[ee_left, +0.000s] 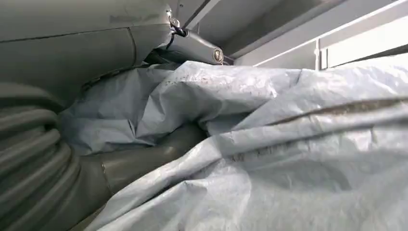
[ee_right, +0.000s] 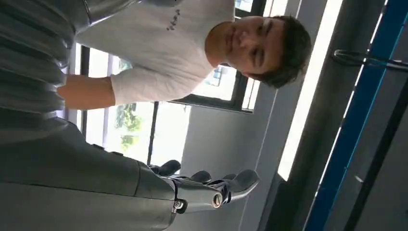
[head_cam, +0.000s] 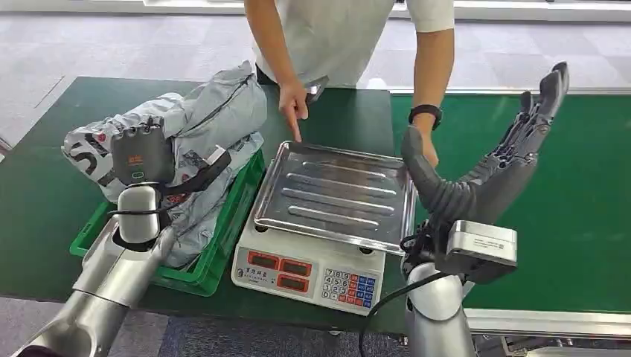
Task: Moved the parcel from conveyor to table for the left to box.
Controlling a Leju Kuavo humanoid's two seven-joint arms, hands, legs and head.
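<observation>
A large crumpled grey plastic parcel (head_cam: pixel 201 123) lies in and over the green crate (head_cam: pixel 216 249) on the left of the table. My left hand (head_cam: pixel 145 160) is against the parcel; in the left wrist view its thumb (ee_left: pixel 139 163) lies under a fold of the parcel (ee_left: pixel 288 144) and a finger (ee_left: pixel 195 45) curls over the top, so it grips the bag. My right hand (head_cam: pixel 498 160) is raised above the conveyor's edge, fingers (ee_right: pixel 211 187) spread and pointing up, holding nothing.
A weighing scale with a bare steel tray (head_cam: pixel 335 197) stands between my arms. A person in a white shirt (head_cam: pixel 335 37) stands behind the table, one finger (head_cam: pixel 296 126) touching the tray's far corner. The green conveyor belt (head_cam: pixel 580 193) runs on the right.
</observation>
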